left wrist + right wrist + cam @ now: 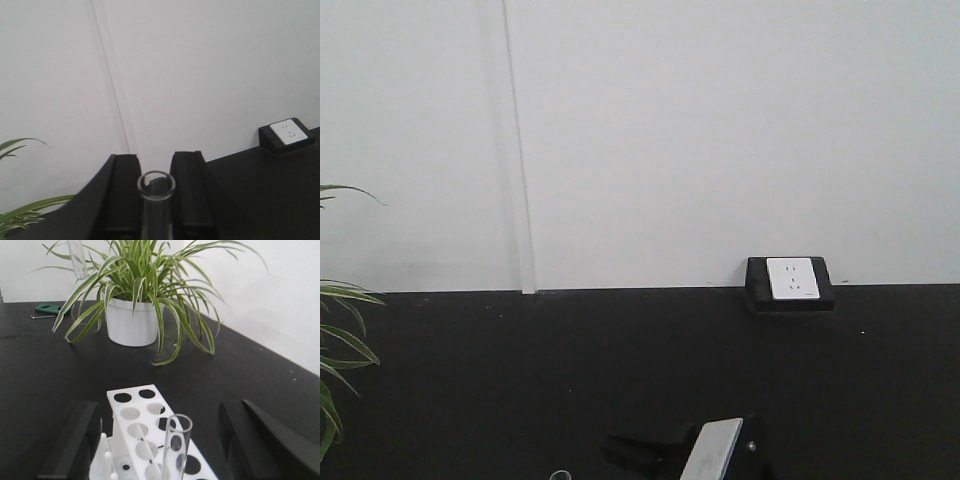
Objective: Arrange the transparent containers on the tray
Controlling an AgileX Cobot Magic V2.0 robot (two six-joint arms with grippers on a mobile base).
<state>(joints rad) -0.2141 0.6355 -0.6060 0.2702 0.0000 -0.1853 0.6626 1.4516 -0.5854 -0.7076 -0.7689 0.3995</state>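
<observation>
The transparent containers here are clear glass test tubes. One tube (156, 186) stands between the black fingers (122, 195) of my left gripper (156, 162), which is shut on it and held high, facing the white wall. In the right wrist view, a tube (77, 257) hangs high at the top left in front of the plant. A second tube (176, 447) stands upright in a white rack with round holes (131, 397). My right gripper (160, 407) is wide open, its fingers on either side of the rack and tube, touching neither. No yellow tray is in view.
A potted spider plant in a white pot (131, 320) stands on the black table behind the rack, with a green tool (50, 308) to its left. A wall socket block (790, 282) sits at the table's back edge. Plant leaves (335, 340) reach in from the left.
</observation>
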